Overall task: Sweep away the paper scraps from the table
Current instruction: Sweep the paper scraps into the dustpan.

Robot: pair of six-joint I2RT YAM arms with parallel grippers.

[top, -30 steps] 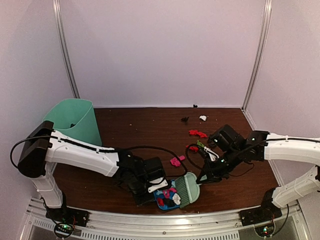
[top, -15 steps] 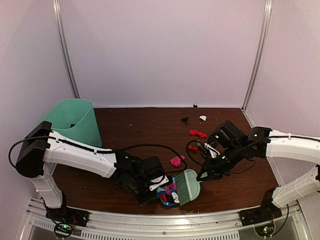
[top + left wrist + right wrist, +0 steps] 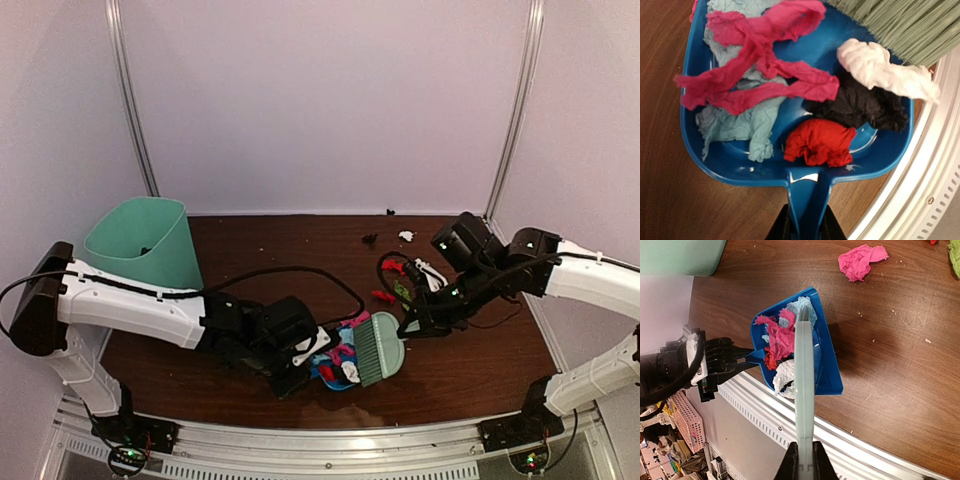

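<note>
My left gripper (image 3: 300, 358) (image 3: 807, 229) is shut on the handle of the blue dustpan (image 3: 330, 372) (image 3: 790, 107) (image 3: 826, 367), which is held just above the table near its front edge. The pan holds pink (image 3: 760, 50), cyan (image 3: 735, 120), red (image 3: 820, 142), black (image 3: 860, 107) and white (image 3: 880, 70) paper scraps. My right gripper (image 3: 415, 325) (image 3: 805, 463) is shut on the handle of the pale green brush (image 3: 378, 348) (image 3: 804, 380), whose bristles (image 3: 900, 25) stand at the pan's mouth. Loose scraps lie beyond: pink (image 3: 352, 320) (image 3: 860, 260), red (image 3: 395, 267), green (image 3: 400, 290), white (image 3: 407, 236), black (image 3: 370, 239).
The mint-green bin (image 3: 140, 240) (image 3: 680, 255) stands at the back left. The silver frame edge (image 3: 330, 440) (image 3: 935, 150) (image 3: 875, 440) runs just in front of the dustpan. A black cable (image 3: 300, 272) loops over the table behind the left arm.
The dustpan and brush have moved together away from the front edge toward the pink scrap. The right arm has drawn back and up; the left arm has moved slightly up and back.
</note>
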